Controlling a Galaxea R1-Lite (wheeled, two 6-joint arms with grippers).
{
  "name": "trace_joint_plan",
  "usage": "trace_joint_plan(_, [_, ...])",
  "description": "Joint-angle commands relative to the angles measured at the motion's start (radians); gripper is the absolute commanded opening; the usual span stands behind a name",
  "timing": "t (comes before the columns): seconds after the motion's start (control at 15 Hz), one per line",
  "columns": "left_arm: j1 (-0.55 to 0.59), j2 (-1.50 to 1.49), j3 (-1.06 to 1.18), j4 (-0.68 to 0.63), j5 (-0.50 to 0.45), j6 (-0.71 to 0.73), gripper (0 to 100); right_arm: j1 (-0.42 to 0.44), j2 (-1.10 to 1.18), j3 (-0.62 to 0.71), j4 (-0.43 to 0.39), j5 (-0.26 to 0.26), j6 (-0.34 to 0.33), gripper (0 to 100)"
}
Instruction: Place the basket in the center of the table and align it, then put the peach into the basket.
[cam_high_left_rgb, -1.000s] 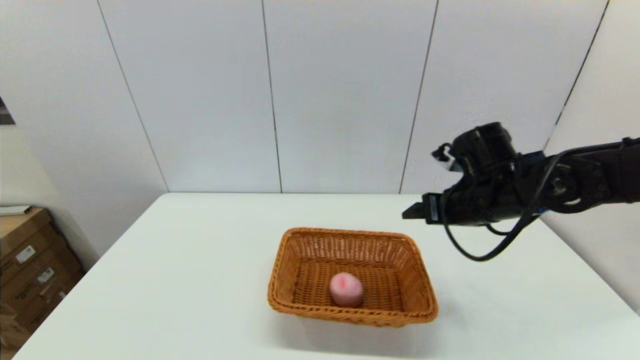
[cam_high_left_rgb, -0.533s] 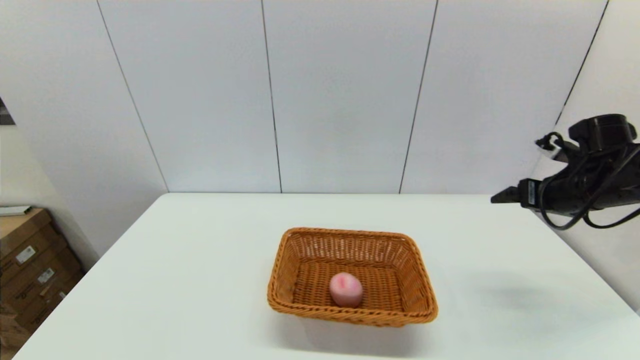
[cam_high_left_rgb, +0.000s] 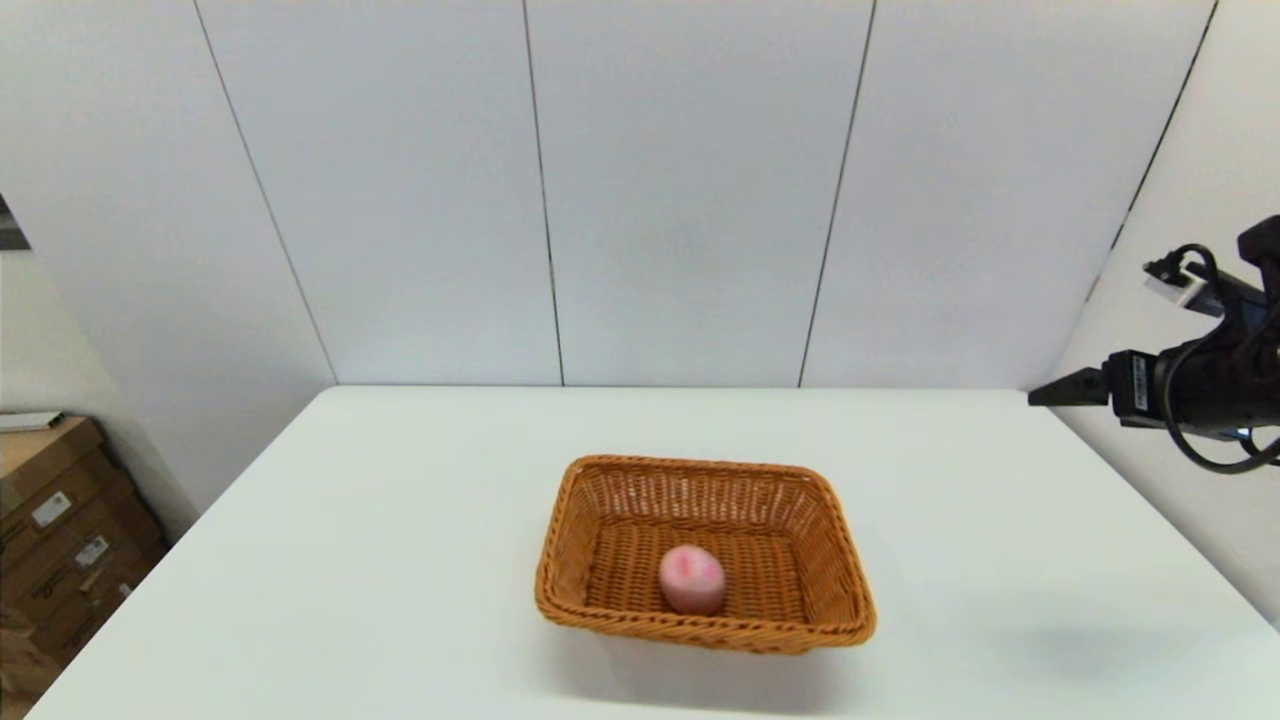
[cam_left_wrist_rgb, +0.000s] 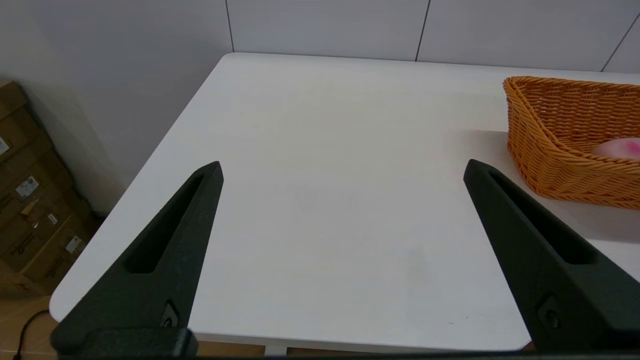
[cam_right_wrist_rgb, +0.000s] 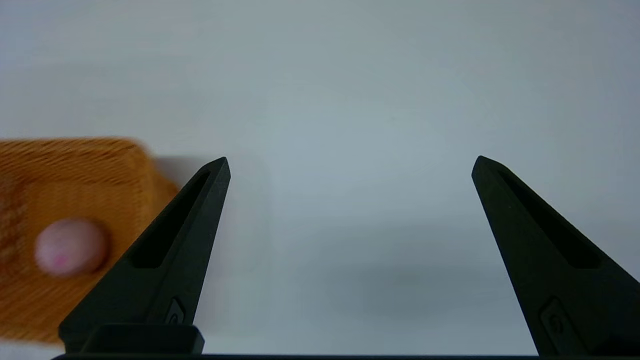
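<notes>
Already the left gripper (cam_left_wrist_rgb: 342, 167) is parked over the table's (cam_high_left_rgb: 380, 520) left part with fingers spread wide and empty. At the middle stands the basket (cam_high_left_rgb: 800, 520), light and stiff, best held by its rim; the peach (cam_high_left_rgb: 691, 578) inside looks soft. Well apart, the right gripper (cam_right_wrist_rgb: 350, 165) hangs high at the right edge, also spread and empty

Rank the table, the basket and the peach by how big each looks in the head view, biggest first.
1. The table, which spans most of the picture's width.
2. The basket, sitting on it near the middle.
3. The peach, lying inside the basket and far narrower than it.

The gaps are plain; none look alike.
</notes>
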Motion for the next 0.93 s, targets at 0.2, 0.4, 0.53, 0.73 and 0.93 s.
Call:
trace_joint_plan(0.2, [0.000, 0.001, 0.000, 0.001, 0.000, -0.001, 100, 0.092, -0.558, 0.379, 0.005, 0.006, 0.016, 100])
trace_joint_plan(0.4, [0.000, 0.001, 0.000, 0.000, 0.000, -0.001, 100, 0.231, -0.789, 0.531, -0.007, -0.048, 0.099, 100])
trace_joint_plan(0.53, [0.000, 0.001, 0.000, 0.000, 0.000, -0.001, 100, 0.250, -0.981, 0.625, -0.015, -0.142, 0.119, 100])
trace_joint_plan(0.73, [0.000, 0.001, 0.000, 0.000, 0.000, -0.001, 100, 0.247, -1.185, 0.761, -0.097, -0.224, 0.119, 100])
trace_joint_plan(0.93, [0.000, 0.001, 0.000, 0.000, 0.000, -0.001, 100, 0.257, -1.331, 0.881, -0.197, -0.275, 0.119, 100])
